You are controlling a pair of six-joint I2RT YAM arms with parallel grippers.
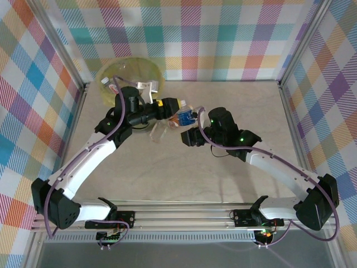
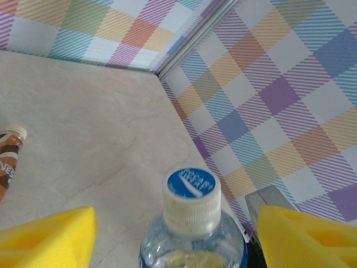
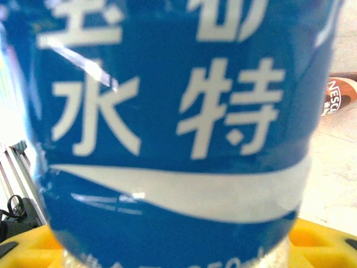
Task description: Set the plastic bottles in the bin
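On the pale marbled table [image 1: 223, 178], far-left corner: round bin [image 1: 149, 68], pale green, lined with a translucent yellow-green bag, standing against the checked walls [image 1: 223, 39].

Both arms reach in toward mid-table and meet just right of the bin.

Blue bottle [image 3: 167, 139] hangs off the table between the two grippers, near the bin but outside it. Clear plastic, glossy blue wrap label with white characters and a white swoosh. Ribbed white cap [image 2: 192, 207] with a blue printed disc on top.

Right gripper [image 1: 192, 129]: clamped on the blue bottle's body. The label sits right against the wrist camera, with the yellow ribbed fingers [image 3: 321, 243] under it.

Left gripper [image 2: 175, 215]: yellow fingers spread either side of the bottle's neck and cap, with a gap on both sides. Nothing gripped.

Clear bottle [image 1: 156, 133]: crumpled, lying on the table just below the left gripper, apart from the bin.

Brown bottle [image 2: 8, 162]: lying on the table beyond the grippers. White cap, brown label with white lettering. Rest of its shape is cut off at the edge.
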